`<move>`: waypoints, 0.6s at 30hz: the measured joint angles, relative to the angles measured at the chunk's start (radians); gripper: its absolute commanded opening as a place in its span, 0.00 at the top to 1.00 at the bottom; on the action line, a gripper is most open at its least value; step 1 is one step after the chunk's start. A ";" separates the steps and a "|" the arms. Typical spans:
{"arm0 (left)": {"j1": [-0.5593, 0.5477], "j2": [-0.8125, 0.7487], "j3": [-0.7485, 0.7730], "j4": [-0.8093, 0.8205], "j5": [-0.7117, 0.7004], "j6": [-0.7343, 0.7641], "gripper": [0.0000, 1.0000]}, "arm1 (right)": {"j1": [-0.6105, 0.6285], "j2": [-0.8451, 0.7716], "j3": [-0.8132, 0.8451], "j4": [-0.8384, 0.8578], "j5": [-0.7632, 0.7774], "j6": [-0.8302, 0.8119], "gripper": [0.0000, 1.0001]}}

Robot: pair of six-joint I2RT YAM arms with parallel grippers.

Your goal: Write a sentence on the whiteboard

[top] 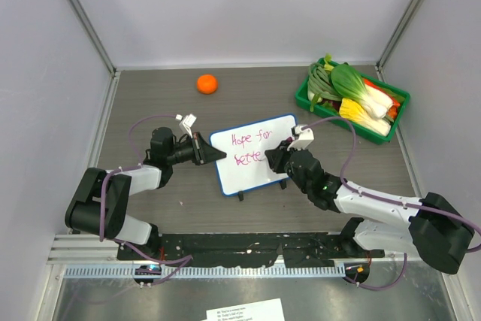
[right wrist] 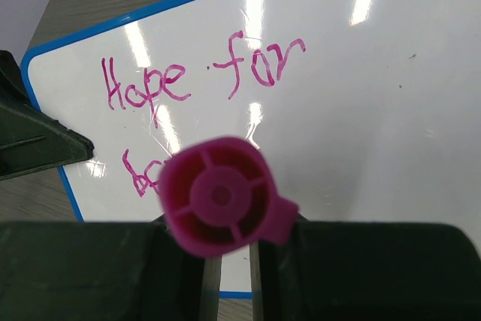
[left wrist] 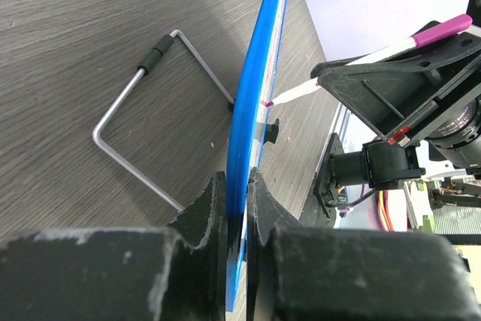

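The left tool (left wrist: pixel 237 189) clamps the whiteboard (top: pixel 278 129) by its blue edge while the right tool (right wrist: pixel 225 249) pinches the pink marker (left wrist: pixel 361 62), tip touching the board, the sentence (right wrist: pixel 195 73) reading "Hope for bette" so far.

Clutter on the grey wood-grain tabletop (top: pixel 150 95)
Round orange fruit (top: pixel 207 83) at back; green plastic tray (top: pixel 303 94) of vegetables (top: pixel 357 95) back right.

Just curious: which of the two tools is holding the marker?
The right tool: it grips the pink marker; the left tool only clamps the whiteboard.
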 measured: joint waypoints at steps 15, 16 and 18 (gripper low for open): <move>0.000 0.000 0.000 0.000 0.000 0.000 1.00 | -0.005 -0.002 0.045 -0.022 0.035 -0.034 0.99; 0.000 0.000 0.000 0.000 0.000 0.000 1.00 | -0.006 -0.002 0.045 -0.021 0.035 -0.035 0.99; 0.000 0.000 0.000 0.000 0.000 0.000 1.00 | -0.007 -0.002 0.047 -0.022 0.035 -0.037 0.99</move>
